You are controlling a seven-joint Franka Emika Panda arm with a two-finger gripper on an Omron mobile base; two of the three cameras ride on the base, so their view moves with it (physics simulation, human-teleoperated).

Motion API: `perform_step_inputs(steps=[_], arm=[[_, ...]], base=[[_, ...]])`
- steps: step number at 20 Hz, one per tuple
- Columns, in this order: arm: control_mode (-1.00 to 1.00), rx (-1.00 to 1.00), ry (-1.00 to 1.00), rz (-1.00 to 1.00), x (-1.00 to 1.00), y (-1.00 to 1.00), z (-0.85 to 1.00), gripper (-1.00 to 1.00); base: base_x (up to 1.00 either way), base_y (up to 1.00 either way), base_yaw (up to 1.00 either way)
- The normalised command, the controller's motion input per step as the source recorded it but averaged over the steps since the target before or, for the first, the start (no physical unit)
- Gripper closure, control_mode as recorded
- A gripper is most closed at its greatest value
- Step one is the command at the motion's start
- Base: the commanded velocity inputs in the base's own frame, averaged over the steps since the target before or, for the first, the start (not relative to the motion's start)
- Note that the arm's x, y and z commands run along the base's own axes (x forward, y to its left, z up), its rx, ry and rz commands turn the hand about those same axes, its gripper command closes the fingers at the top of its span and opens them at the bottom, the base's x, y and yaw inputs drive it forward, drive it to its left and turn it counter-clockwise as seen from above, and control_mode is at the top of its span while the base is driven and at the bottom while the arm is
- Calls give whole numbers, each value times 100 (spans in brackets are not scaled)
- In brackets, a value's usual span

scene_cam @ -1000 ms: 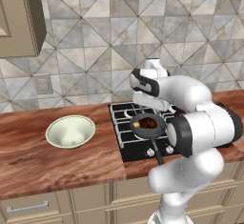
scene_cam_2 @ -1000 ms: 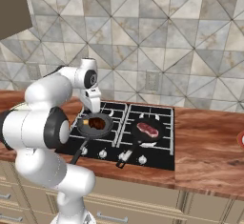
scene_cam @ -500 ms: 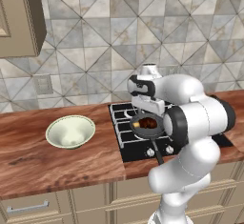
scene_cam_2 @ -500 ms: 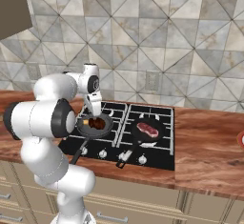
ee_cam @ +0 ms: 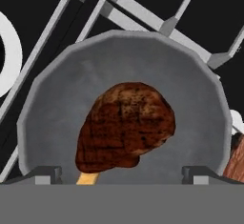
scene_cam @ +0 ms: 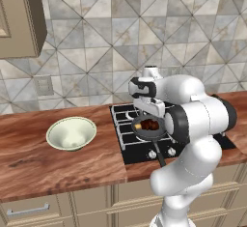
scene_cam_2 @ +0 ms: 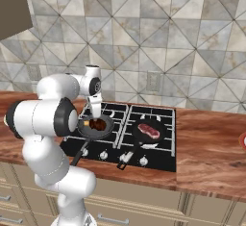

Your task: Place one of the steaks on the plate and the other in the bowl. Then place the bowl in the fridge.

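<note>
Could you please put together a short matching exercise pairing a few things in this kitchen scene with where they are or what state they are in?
Things:
1. browned steak
2. pink steak
3. bowl
4. gripper

Places or states:
A. empty, on the wooden counter left of the stove
B. open, poised over a pan
C. in the right-hand pan on the stove
D. in the left-hand pan, under the hand

Pairs: 1-D, 2-C, 3-A, 4-B

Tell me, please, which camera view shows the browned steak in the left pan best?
The hand view: the steak sits large in the grey pan, its grilled surface clear. The left base view shows it small beside the arm; the right base view shows it small.
</note>
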Motion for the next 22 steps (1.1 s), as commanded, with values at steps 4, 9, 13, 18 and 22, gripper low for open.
perform_step_inputs(steps=[4,9,13,18,22], arm=[[-100,0,0,-8,-10,0,-5,-100],[-100,0,0,-5,-1,5,-20,-100],[-100,-3,0,-1,0,0,-31,-100],[-100,-1,0,0,0,0,-31,-100],[-100,0,0,-2,0,0,-39,-100]], base=[[0,0,0],[0,0,0],[0,0,0],[0,0,0],[0,0,0]])
